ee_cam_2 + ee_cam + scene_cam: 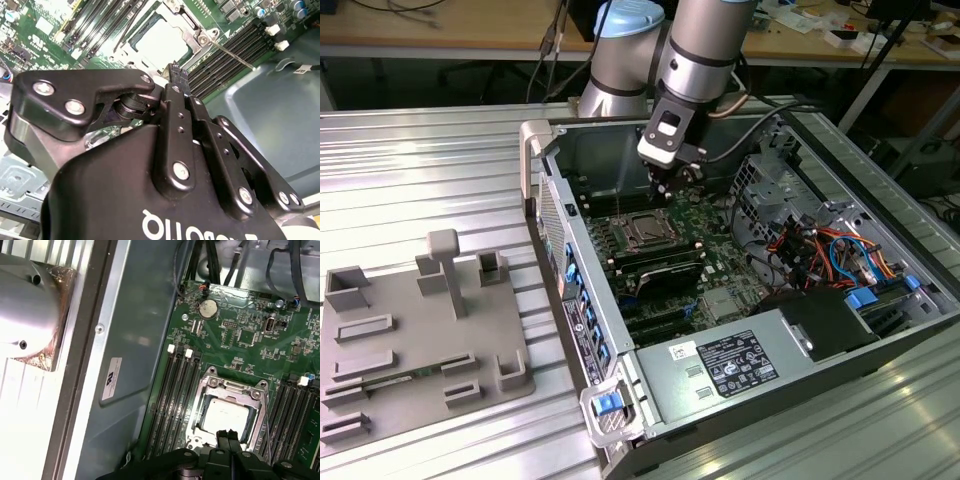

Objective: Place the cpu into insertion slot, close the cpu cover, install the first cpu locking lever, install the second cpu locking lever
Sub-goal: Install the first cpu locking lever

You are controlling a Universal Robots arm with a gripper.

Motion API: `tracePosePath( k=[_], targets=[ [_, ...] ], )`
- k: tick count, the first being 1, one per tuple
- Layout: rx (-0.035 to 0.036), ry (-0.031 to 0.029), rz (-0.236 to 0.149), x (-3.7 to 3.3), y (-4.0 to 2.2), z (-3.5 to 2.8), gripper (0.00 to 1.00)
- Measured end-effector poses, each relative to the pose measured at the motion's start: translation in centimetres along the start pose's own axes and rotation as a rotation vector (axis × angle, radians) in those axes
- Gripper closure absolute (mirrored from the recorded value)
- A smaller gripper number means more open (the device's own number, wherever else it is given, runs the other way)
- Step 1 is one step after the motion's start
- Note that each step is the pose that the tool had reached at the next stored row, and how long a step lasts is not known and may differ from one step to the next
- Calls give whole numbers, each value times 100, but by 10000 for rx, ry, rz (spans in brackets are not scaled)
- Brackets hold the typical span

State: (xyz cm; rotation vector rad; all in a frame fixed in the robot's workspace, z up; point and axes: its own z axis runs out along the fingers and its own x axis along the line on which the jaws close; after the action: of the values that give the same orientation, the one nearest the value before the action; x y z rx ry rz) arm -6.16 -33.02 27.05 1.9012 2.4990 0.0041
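Note:
The cpu point(226, 416) lies in the insertion slot point(645, 232) on the green board inside the open computer case. Its dull silver top point(161, 41) shows through the window of the cpu cover point(232, 387), whose silvery frame lies flat around the chip. A thin metal lever rod point(232, 54) runs out from one socket corner over the memory slots. My gripper point(228, 434) hangs just above the socket's edge, its black fingers pressed together with nothing between them. In the exterior view the gripper point(665, 180) is a little above and behind the socket.
Long black memory slots point(175, 395) flank the socket on both sides. The grey case wall point(125, 340) stands close by. Coloured cables point(820, 245) and a power supply point(730, 365) fill the exterior view's right. A grey fixture plate point(410, 340) lies on the table at the exterior view's left.

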Motion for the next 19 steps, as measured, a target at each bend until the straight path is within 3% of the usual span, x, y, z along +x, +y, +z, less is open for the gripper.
tracePosePath(
  k=[4, 8, 15, 19],
  targets=[
    [0, 0, -110, 0, 0, -71, 89],
    [-1, 3, -455, 0, 0, -80, 89],
    [1, 5, -1689, 0, 0, -81, 89],
    [1, 9, -2640, 0, 0, -81, 89]
  ],
)
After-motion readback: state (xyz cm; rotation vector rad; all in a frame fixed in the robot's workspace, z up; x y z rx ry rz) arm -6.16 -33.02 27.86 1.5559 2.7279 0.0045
